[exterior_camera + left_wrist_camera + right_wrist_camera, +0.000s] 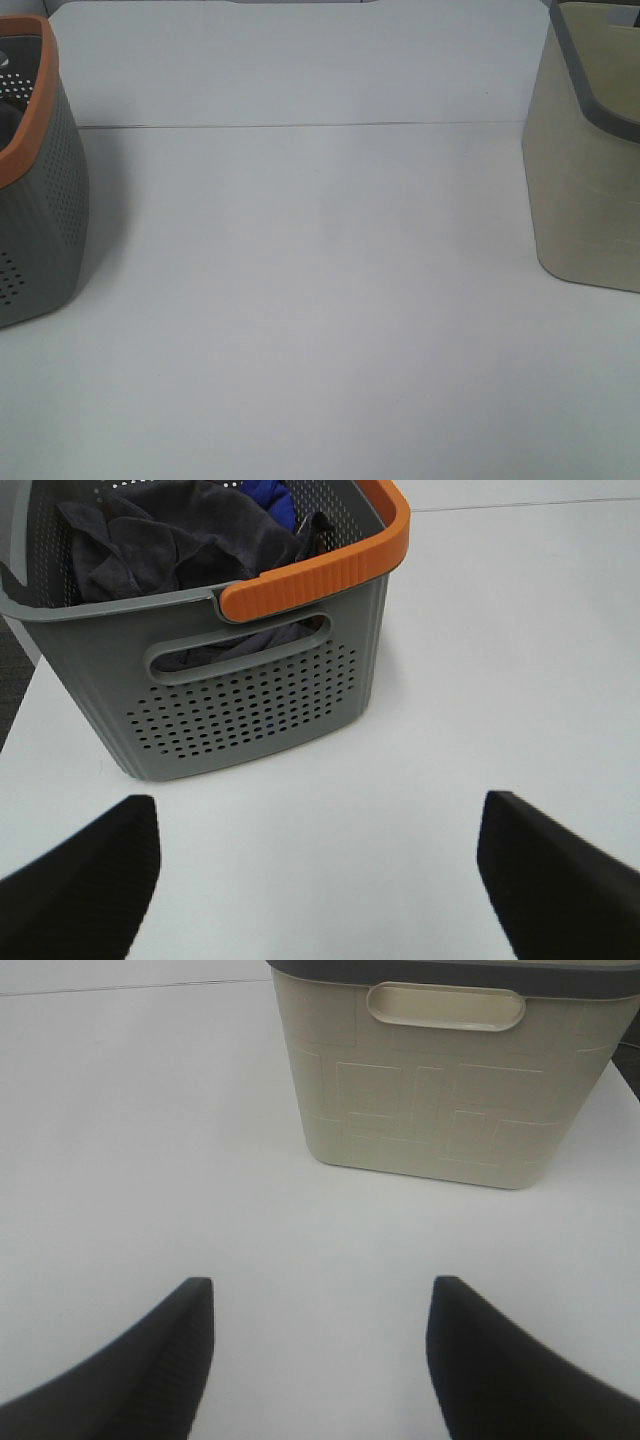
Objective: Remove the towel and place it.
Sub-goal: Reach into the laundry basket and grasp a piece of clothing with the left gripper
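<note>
The dark towel (175, 540) lies crumpled inside the grey perforated basket with an orange rim (250, 690); a blue cloth (265, 495) shows behind it. The basket also stands at the left edge of the exterior view (40, 190), where the towel is hidden. My left gripper (318, 875) is open and empty, over the white table a short way from the basket's handle side. My right gripper (320, 1355) is open and empty, facing the beige basket (440, 1080). Neither gripper shows in the exterior view.
The beige basket with a dark grey rim (590, 160) stands at the right edge of the white table (320, 300). A thin seam line (300, 126) crosses the table towards the back.
</note>
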